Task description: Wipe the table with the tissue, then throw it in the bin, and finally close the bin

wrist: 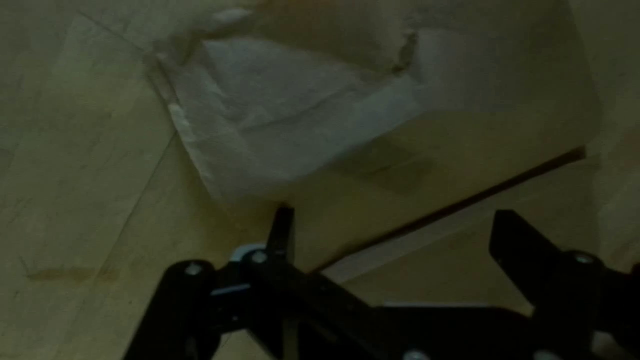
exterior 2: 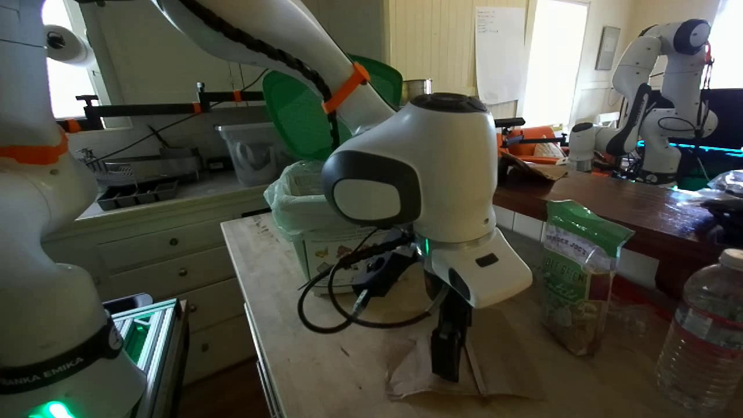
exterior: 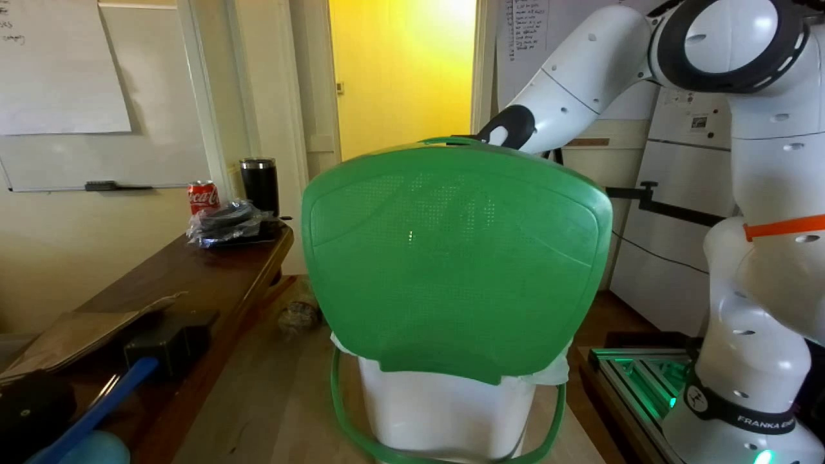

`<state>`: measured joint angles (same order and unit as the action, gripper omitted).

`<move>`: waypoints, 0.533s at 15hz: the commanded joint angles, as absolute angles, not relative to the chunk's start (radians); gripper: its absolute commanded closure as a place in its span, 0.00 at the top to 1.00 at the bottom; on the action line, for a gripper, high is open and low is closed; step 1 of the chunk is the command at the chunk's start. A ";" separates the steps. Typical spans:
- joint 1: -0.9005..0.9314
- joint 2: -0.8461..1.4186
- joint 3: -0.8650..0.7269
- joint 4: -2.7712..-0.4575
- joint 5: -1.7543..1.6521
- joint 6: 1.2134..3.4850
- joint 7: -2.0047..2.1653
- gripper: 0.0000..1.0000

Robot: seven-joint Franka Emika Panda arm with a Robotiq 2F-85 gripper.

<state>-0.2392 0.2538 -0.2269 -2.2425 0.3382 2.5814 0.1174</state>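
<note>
The tissue is a brown, creased, folded sheet lying on the wooden table in an exterior view (exterior 2: 412,371) and in the wrist view (wrist: 300,110). My gripper points down with its fingers low over the tissue in an exterior view (exterior 2: 450,363). In the wrist view the gripper (wrist: 393,215) is open, its fingers wide apart with nothing held between them; I cannot tell whether they touch the tissue. The bin, a white tub with a pale liner bag, stands on the table in both exterior views (exterior: 445,406) (exterior 2: 331,247). Its green lid (exterior: 457,258) (exterior 2: 299,125) stands raised open.
A green and clear snack bag (exterior 2: 580,284) stands right of the gripper. A plastic water bottle (exterior 2: 705,331) stands at the near right. A raised dark wood counter (exterior: 213,277) runs along the table's side. Cables loop off the wrist beside the bin.
</note>
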 commanded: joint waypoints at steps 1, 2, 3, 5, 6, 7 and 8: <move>-0.255 0.297 -0.201 -2.192 0.376 2.533 0.143 1.00; -0.255 0.303 -0.199 -2.185 0.376 2.525 0.147 1.00; -0.257 0.310 -0.197 -2.177 0.376 2.516 0.146 0.92; -0.258 0.320 -0.194 -2.166 0.371 2.507 0.145 0.68; -0.257 0.327 -0.194 -2.161 0.365 2.504 0.145 0.58; -0.258 0.331 -0.195 -2.157 0.362 2.503 0.144 0.50; -0.258 0.333 -0.196 -2.155 0.357 2.499 0.140 0.44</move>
